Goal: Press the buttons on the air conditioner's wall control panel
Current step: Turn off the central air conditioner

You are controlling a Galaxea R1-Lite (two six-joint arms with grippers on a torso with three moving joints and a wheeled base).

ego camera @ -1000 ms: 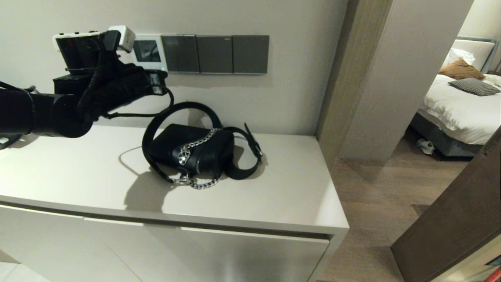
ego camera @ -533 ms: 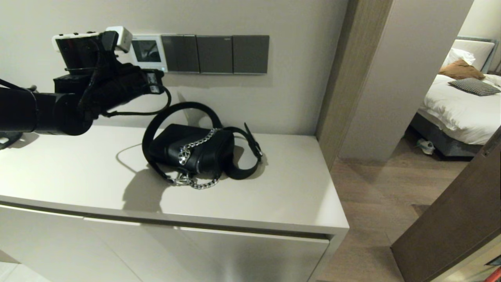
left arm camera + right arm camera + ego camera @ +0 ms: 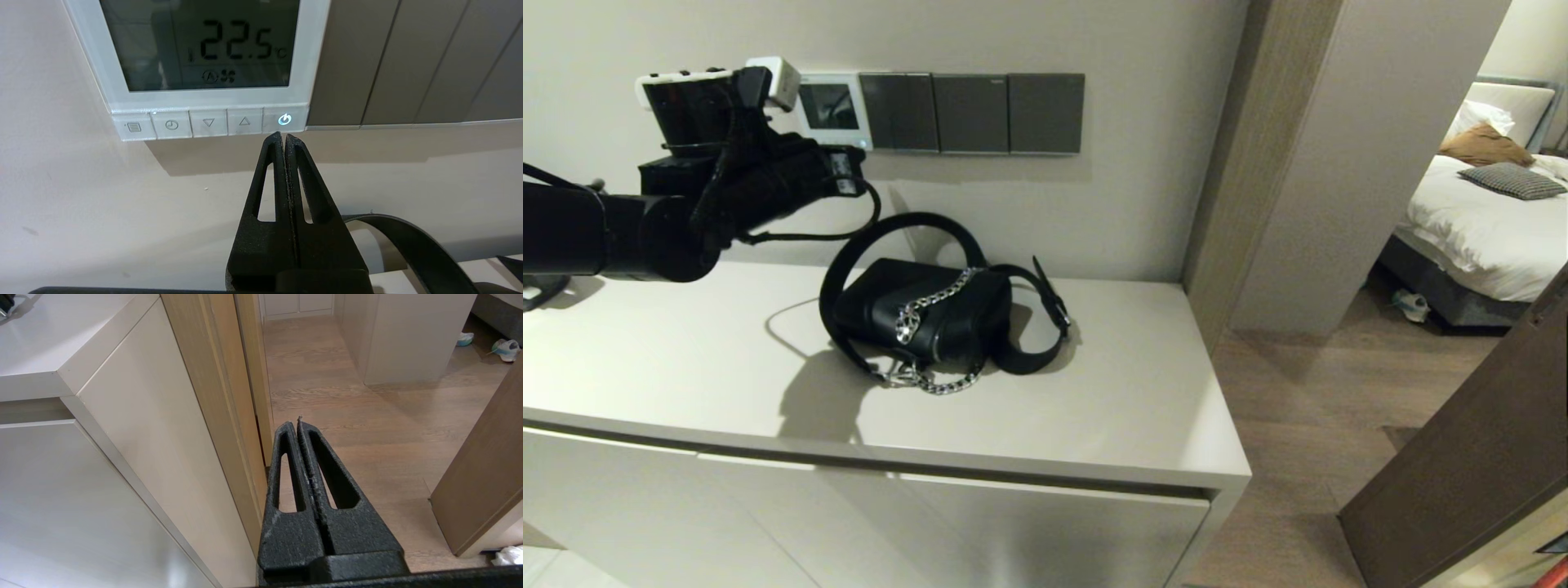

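Note:
The air conditioner's wall control panel [image 3: 829, 106] is a small white thermostat on the wall; in the left wrist view its screen [image 3: 196, 45] reads 22.5 °C. The buttons [image 3: 208, 122] run as a row of white keys under the screen, and the rightmost power key [image 3: 284, 119] glows blue. My left gripper [image 3: 282, 136] is shut and empty, its tip just below the power key; whether it touches the key I cannot tell. It shows in the head view [image 3: 856, 153] at the panel's lower edge. My right gripper [image 3: 294, 424] is shut and empty, parked low beside the cabinet, out of the head view.
Three dark grey switch plates [image 3: 972, 113] adjoin the panel on the right. A black handbag [image 3: 923, 314] with a chain and a looped strap [image 3: 412, 241] lies on the white cabinet top [image 3: 686, 367] under the panel. A doorway and wood floor [image 3: 1307, 408] lie to the right.
My left arm has moved slightly, staying at about the same height. The handbag has not moved.

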